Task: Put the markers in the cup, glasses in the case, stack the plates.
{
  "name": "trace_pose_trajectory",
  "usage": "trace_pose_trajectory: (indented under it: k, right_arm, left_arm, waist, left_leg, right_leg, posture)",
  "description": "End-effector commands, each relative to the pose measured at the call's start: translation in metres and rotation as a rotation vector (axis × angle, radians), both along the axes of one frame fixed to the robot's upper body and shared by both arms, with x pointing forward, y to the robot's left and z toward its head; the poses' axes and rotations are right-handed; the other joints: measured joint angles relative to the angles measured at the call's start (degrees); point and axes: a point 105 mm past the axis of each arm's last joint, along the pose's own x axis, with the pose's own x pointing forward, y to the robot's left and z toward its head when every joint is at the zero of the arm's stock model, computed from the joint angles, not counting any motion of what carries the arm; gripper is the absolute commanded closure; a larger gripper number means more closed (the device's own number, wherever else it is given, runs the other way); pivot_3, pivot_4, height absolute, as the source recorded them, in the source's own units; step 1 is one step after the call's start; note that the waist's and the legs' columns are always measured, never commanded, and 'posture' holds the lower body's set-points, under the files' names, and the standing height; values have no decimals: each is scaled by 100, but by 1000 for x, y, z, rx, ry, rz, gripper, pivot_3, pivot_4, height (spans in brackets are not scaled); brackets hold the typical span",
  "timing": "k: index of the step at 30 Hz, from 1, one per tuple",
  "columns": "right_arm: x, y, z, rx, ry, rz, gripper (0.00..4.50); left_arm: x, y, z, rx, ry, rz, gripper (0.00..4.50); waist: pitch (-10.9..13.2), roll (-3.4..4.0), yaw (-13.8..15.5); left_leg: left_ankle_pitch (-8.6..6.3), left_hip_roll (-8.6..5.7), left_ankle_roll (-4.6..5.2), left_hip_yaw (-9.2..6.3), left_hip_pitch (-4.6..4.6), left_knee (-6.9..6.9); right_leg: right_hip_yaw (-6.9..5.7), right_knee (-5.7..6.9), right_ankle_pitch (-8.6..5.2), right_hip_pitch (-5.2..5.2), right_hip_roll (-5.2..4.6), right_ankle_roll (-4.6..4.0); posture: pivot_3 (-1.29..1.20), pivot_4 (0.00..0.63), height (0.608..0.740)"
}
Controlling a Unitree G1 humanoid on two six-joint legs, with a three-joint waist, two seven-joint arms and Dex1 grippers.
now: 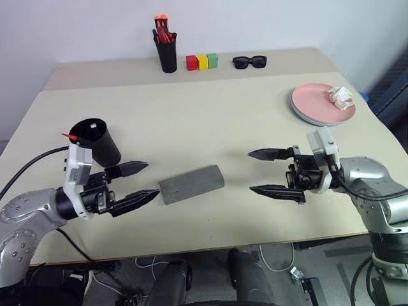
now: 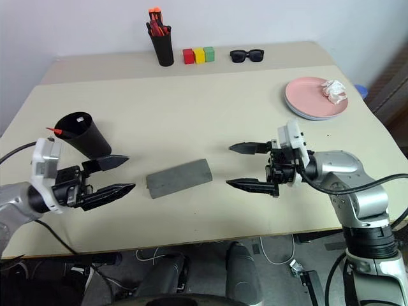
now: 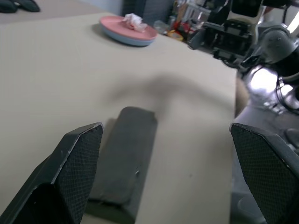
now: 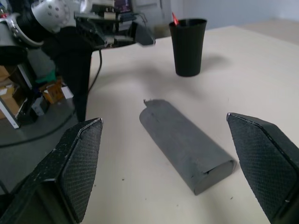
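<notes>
The case point(image 1: 191, 184) is lying shut near the desk point(image 1: 210, 115) front edge, between both claws. Looks basically done, so it's probably best left unbumped. The left claw point(image 1: 135, 182) and right claw point(image 1: 273, 172) are spread wide, nothing held. Cup point(image 1: 97, 141) sits behind the left one, plates point(image 1: 317, 108) stacked far right.

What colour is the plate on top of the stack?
Pink; the top plate shows best in the left eye view.

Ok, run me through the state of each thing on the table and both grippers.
glasses case: shut, lying flat between the grippers
black cup: upright, a red marker tip showing at its rim
plates: stacked, pink on blue, crumpled white thing on top
sunglasses: folded
left gripper: open, empty
right gripper: open, empty
</notes>
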Motion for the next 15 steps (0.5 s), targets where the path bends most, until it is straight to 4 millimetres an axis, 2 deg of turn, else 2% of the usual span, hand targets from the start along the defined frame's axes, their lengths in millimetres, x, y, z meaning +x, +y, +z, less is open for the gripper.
trace_pose_trajectory:
  k: [1,10,15]
  right_arm:
    - [2,-9,9,-27,-75,-45,169]
    - [-3,-23,7,-87,-112,-139,169]
    - [-3,-25,7,-97,-116,-163,169]
  left_arm:
    - [2,-5,3,27,-73,-18,0]
    - [15,-7,-10,-15,-92,-61,0]
    - [26,-11,-8,-24,-146,-80,0]
  waist:
    - [0,-1,35]
    - [0,-1,27]
    - [-1,-2,34]
  left_leg:
    - [0,0,0,1,0,1]
    - [0,-1,0,-1,-1,1]
    - [0,0,0,-2,0,2]
  right_leg:
    - [0,-1,0,1,0,0]
    - [-1,-3,0,2,0,0]
    - [-1,-2,1,3,0,0]
  posture:
    - [0,150,740]
    - [0,150,740]
    - [0,150,740]
